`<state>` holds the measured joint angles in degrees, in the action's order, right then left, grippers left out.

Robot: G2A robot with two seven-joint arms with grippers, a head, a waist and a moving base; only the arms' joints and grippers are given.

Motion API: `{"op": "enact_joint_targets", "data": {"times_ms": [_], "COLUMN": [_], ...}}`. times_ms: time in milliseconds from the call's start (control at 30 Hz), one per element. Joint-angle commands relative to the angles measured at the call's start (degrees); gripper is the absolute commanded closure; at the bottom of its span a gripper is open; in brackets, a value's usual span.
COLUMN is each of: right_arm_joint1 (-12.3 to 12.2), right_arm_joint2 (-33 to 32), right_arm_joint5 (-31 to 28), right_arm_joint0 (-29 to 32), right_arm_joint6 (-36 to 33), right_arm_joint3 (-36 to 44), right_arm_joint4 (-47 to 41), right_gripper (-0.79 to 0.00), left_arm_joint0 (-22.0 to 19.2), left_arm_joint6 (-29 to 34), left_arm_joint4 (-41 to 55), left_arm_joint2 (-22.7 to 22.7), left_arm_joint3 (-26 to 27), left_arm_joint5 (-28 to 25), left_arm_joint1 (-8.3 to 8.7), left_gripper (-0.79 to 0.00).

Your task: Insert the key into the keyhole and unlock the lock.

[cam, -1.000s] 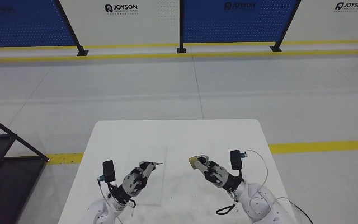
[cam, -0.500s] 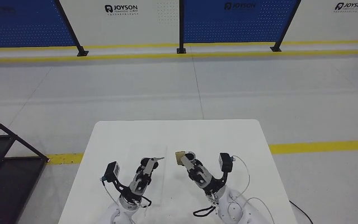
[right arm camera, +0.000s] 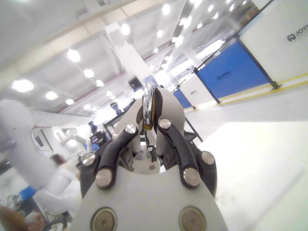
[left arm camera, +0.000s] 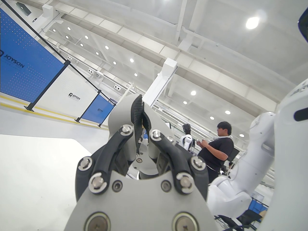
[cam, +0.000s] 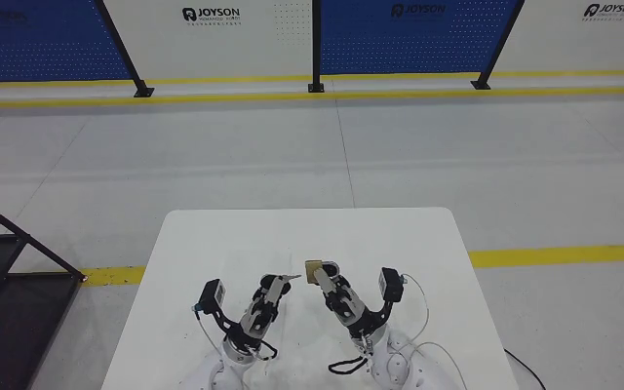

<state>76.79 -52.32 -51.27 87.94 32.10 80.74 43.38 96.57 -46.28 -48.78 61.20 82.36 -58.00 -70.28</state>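
In the top view both arms are raised over the front middle of the white table (cam: 390, 234). My left gripper (cam: 276, 286) is shut on a thin silver key (cam: 291, 279) whose tip points toward the lock. My right gripper (cam: 327, 279) is shut on a brass padlock (cam: 314, 272), held just to the right of the key tip with a small gap between them. In the right wrist view the padlock's chrome shackle (right arm camera: 148, 102) and brass body (right arm camera: 147, 126) sit clamped between the fingers. My left gripper (left arm camera: 140, 111) has its pads pressed together in the left wrist view; the key is hidden there.
A black metal frame (cam: 34, 255) stands off the table's left edge. Blue and white barrier panels (cam: 409, 34) line the far side of the floor. The table's rear half lies bare beyond the grippers.
Both arms have swung inward toward the table's middle. The key tip and the padlock, far apart a second ago, are now nearly touching.
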Motion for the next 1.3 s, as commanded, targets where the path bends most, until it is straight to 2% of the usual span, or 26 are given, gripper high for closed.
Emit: {"op": "enact_joint_targets", "data": {"times_ms": [0,567,1133,1200,1267], "right_arm_joint1": [0.06,0.71,1.01,0.99,0.99], "right_arm_joint2": [-0.05,0.52,0.95,0.84,0.84], "right_arm_joint5": [-0.04,0.64,0.06,-0.30,-0.30], "right_arm_joint0": [0.05,-0.39,-0.39,-0.52,-0.52], "right_arm_joint6": [0.12,-1.29,-3.17,-3.55,-3.55], "right_arm_joint3": [0.01,-0.67,-0.61,-0.74,-0.74], "right_arm_joint4": [0.21,0.53,1.92,1.55,1.55], "right_gripper": [0.000,0.000,0.000,0.000,0.000], "left_arm_joint0": [-0.27,-1.04,-1.17,-1.02,-1.02], "left_arm_joint6": [0.00,0.00,-0.03,-0.02,-0.02], "left_arm_joint4": [-0.12,0.91,-1.93,-2.21,-2.21], "left_arm_joint2": [-0.36,-1.07,-1.02,-0.86,-0.86], "left_arm_joint3": [-0.60,-1.08,-2.01,-2.06,-2.06], "left_arm_joint5": [0.00,0.00,0.02,0.02,0.02], "left_arm_joint1": [-0.06,-0.43,-1.00,-1.11,-1.11], "left_gripper": [0.000,0.000,0.000,-0.182,-0.182]}}
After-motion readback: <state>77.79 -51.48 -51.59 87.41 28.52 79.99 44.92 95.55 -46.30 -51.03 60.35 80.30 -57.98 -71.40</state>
